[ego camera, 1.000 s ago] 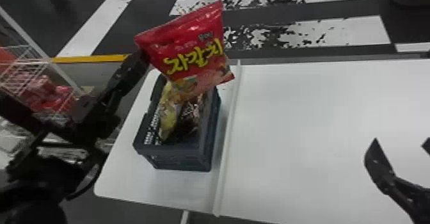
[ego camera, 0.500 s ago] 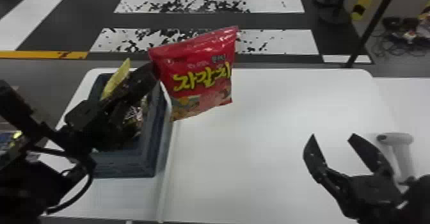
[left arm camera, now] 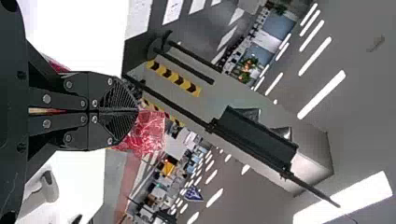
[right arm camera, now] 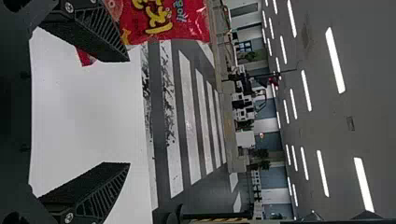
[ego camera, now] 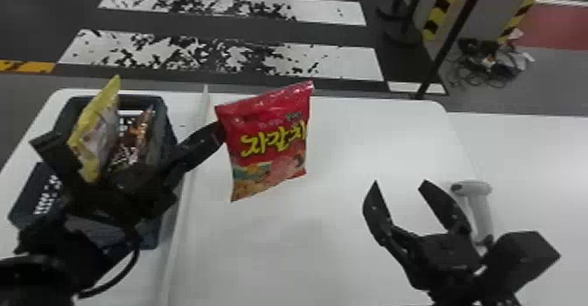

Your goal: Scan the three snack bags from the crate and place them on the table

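In the head view my left gripper (ego camera: 215, 133) is shut on the upper left side of the red snack bag (ego camera: 272, 145), which hangs above the table left of centre. The left wrist view has that gripper (left arm camera: 135, 111) with its fingers together and red wrapper (left arm camera: 148, 133) past the tips. At the right of the table, my right gripper (ego camera: 399, 186) stands open with nothing between its fingers; in the right wrist view this gripper (right arm camera: 128, 112) is spread wide, the red bag (right arm camera: 163, 21) beyond one finger. A yellow bag (ego camera: 97, 130) and a brown bag (ego camera: 133, 141) stand in the crate (ego camera: 164, 123), partly behind the left arm.
A grey-white handheld scanner (ego camera: 479, 204) stands on the white table (ego camera: 350, 143) just right of my right gripper. A raised white strip (ego camera: 181, 222) runs along the table beside the crate. Past the table's far edge is a black pole (ego camera: 446, 51).
The head view has swung to the right. My left gripper has carried the red bag from over the crate to the right, above the open table. More of the right arm and the scanner have come into view.
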Controlling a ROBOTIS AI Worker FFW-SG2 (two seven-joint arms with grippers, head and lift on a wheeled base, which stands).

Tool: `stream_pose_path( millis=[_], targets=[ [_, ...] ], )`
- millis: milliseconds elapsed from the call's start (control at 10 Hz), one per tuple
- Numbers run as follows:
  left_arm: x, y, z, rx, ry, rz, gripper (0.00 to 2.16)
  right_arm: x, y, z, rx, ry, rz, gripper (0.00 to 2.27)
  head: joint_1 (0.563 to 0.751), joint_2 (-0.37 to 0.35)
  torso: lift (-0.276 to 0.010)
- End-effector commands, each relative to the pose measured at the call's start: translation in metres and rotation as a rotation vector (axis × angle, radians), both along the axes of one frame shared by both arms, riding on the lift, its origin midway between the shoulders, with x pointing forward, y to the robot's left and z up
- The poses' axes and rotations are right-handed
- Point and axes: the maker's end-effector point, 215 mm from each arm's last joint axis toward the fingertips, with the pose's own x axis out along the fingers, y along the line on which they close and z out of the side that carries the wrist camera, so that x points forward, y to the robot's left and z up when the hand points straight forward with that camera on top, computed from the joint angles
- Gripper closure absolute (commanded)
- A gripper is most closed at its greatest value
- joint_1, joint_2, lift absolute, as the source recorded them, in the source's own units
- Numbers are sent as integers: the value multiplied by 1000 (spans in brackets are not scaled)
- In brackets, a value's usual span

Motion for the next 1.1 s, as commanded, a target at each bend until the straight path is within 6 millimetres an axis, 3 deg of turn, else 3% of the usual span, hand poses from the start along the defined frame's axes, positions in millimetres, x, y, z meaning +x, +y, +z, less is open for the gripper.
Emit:
stream_pose_path(
  millis=[0,300,600,700,800,1000],
  targets=[
    [16,-15,-33,-92,85,-24,1744,-1,-5,1,3,-2,-7,90,695,-106,-62],
    [10,-75,-42,-253,173,-141,1744,0,-10,4,5,-9,-17,90,695,-158,-62],
    [-14,-140,-33,-377,237,-292,1868,-2,-10,2,7,-4,-17,90,695,-265,-62],
    [-18,-154,-27,-392,242,-332,1872,-2,-10,4,7,-10,-18,90,695,-285,-62],
    [-21,-161,-35,-442,287,-369,1872,-3,-11,4,8,-10,-20,90,695,-316,-62],
    [-23,-173,-70,-482,376,-402,1885,-4,-11,2,5,-6,-18,90,695,-350,-62]
  ],
)
